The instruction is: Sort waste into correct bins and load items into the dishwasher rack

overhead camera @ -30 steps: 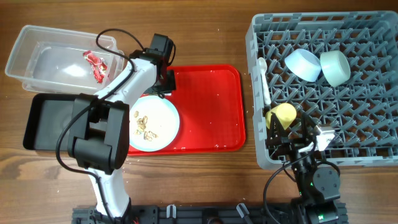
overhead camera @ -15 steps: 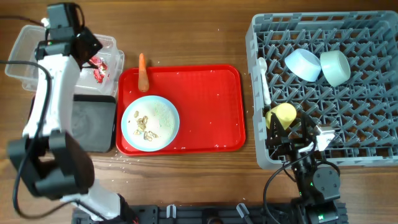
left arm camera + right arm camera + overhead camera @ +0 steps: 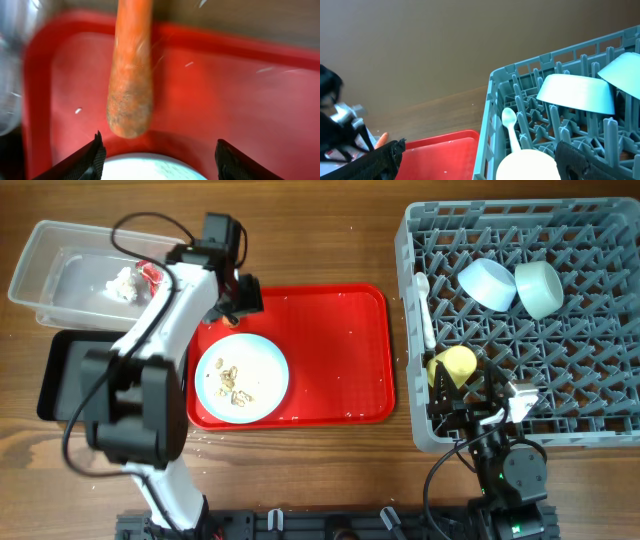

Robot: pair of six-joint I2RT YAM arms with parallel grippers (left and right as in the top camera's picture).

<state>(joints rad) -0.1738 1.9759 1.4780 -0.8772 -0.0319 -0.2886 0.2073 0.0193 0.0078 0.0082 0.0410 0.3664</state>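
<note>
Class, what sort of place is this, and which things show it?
Probably a tabletop staged as a dish-clearing station: a grey dishwasher rack holding bowls, a red tray with a scrap-strewn plate, and a clear waste tub.

Two bowls [image 3: 485,283] [image 3: 538,288], one cup [image 3: 452,364], one spoon [image 3: 425,310], one plate [image 3: 262,363], one carrot [image 3: 131,75].

My left arm [image 3: 168,312] stretches away from its base at the near edge, the white link slanting up and to the right, the wrist bent over at the far end. My left gripper [image 3: 159,159] points down, both black fingers [image 3: 93,159] spread wide and level with each other, tips just showing at the bottom of the wrist view. Over on the other side, my right arm [image 3: 510,470] sits folded low and compact close to its base. My right gripper [image 3: 485,162] faces outward, tips far apart at the bottom corners of its view, jaws wide
</note>
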